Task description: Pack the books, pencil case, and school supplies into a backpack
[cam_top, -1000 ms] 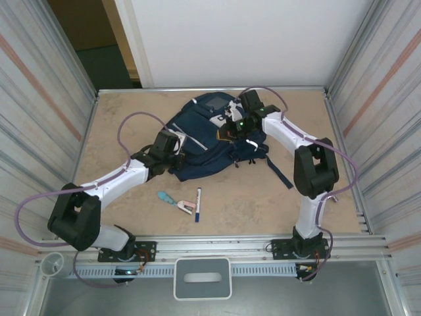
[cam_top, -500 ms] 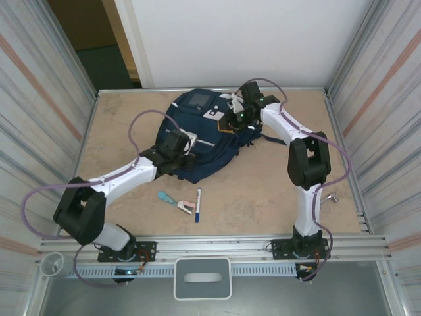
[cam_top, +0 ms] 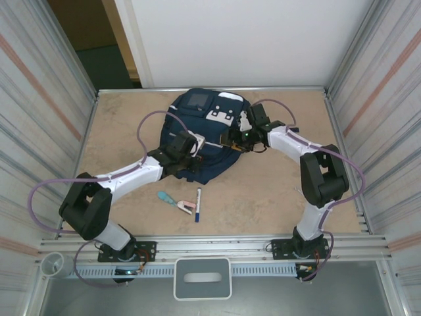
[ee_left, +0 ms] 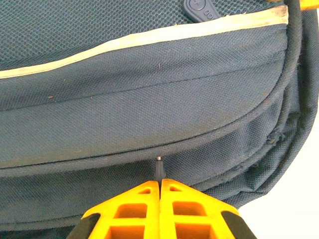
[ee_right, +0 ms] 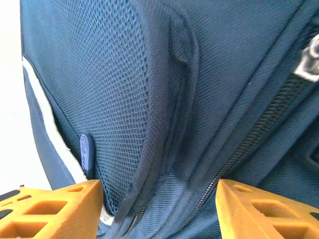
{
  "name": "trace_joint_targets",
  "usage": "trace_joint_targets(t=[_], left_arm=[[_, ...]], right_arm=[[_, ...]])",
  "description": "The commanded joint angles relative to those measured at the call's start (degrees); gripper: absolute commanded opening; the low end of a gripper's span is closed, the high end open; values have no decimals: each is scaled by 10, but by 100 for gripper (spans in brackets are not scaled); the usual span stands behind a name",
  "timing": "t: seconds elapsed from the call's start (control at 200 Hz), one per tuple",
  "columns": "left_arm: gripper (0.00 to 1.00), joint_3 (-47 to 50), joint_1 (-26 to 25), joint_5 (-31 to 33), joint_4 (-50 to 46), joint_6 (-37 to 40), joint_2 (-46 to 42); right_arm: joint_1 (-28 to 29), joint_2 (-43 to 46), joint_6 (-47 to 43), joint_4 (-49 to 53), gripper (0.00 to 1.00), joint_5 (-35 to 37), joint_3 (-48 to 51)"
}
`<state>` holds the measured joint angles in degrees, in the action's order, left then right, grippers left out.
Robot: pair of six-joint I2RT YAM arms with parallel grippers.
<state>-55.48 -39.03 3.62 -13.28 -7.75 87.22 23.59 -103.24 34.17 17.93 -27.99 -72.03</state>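
My left gripper (ee_left: 160,181) has its yellow fingers pressed flat together, no gap, pinching a small dark tab (ee_left: 159,167) that sticks out just past the tips. The backpack (ee_left: 149,99) is right ahead of those tips, navy fabric touching or nearly touching, seams running across. A pale stripe (ee_left: 149,40) runs farther ahead, and a dark oval rubber badge (ee_left: 199,7) sits beyond that.

My right gripper (ee_right: 159,186) is wide, with an orange finger at each lower corner of the wrist view. Nothing is clamped. Backpack fabric lies between and beyond the fingers. A zipper track (ee_right: 259,134) runs up to the right of the gap, with a metal pull (ee_right: 311,59) far ahead on the right. A mesh panel (ee_right: 114,99) is ahead on the left.

In the top view both grippers are on the backpack, left on its near-left side, right on its right side, facing each other across it. The backpack lies flat on the table (cam_top: 276,197) with its white patches on the side away from my bases.

The marker pen (cam_top: 198,203) and the teal-and-pink item (cam_top: 176,202) lie on the bare table behind my left gripper, back toward my bases. They sit just beside each other, apart from the backpack's near edge. I can't tell if the backpack's main opening is zipped.
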Motion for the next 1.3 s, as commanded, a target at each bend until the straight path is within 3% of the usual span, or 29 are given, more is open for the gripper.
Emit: trace_joint_targets(t=[0.0,0.11,0.21,0.301,0.466,0.761,0.897,1.032,1.177,1.292], left_arm=[[0,5,-4,-15,11,-4,-12],[0,11,-4,-9,10,-5,-17],[0,15,-4,7,4,-1,-22],[0,16,-2,44,-12,9,-27],[0,22,28,88,-28,25,-37],[0,17,67,94,-32,36,-32],[0,20,66,57,-35,28,-39],[0,27,42,13,-15,14,-56],[0,11,6,-19,-2,-3,-45],[0,-7,-24,-36,7,-17,-24]], right_arm=[[21,6,30,-53,55,2,1],[29,-3,26,-49,45,4,-6],[30,2,10,-35,16,19,-6],[26,20,-18,-5,0,38,-1],[-7,53,-63,25,0,17,19],[-36,49,-133,78,0,-61,-16],[-52,22,-182,149,0,-58,-73],[-61,-1,-167,167,0,-37,-118],[-52,-23,-142,171,16,-31,-167],[-52,-11,-138,193,34,35,-176]])
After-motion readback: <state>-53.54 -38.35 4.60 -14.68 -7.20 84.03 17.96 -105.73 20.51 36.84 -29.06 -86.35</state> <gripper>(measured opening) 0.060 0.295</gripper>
